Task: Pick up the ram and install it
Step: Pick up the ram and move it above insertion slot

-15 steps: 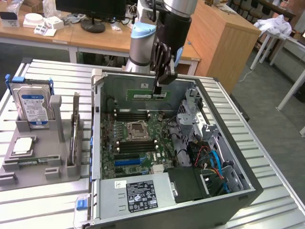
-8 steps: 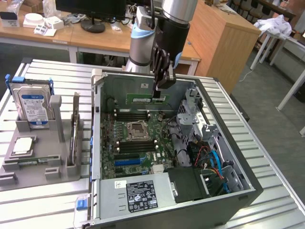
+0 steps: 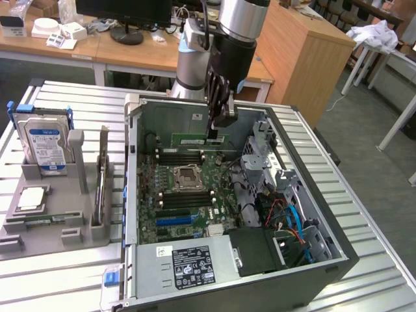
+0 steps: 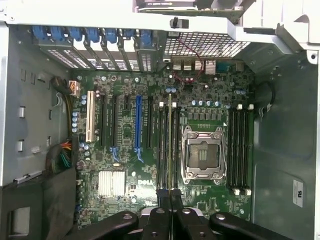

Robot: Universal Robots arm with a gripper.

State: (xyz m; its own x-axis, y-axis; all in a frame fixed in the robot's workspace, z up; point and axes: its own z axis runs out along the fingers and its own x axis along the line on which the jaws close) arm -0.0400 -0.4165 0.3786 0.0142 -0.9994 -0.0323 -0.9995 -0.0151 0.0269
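Note:
My gripper [image 3: 215, 132] reaches down into the open computer case [image 3: 325, 214] and is shut on the ram [image 3: 194, 139], a long thin green stick held level by its upper edge. In the wrist view the two dark fingers [image 4: 162, 200] pinch the ram [image 4: 170, 145], seen edge-on as a narrow line. It runs along the black memory slots [image 4: 162, 150] next to the empty silver processor socket [image 4: 202, 155]. Whether the ram touches a slot I cannot tell. The same slots [image 3: 179, 156] lie on the near side of the socket in the exterior view.
A second bank of memory slots [image 4: 240, 150] lies past the socket. The power supply [image 3: 195, 263] and the cabled drive cage [image 3: 286, 221] take up the case's near side. At the exterior view's left a grey holder [image 3: 58, 218] carries a hard drive [image 3: 45, 146] and a square chip [image 3: 31, 198].

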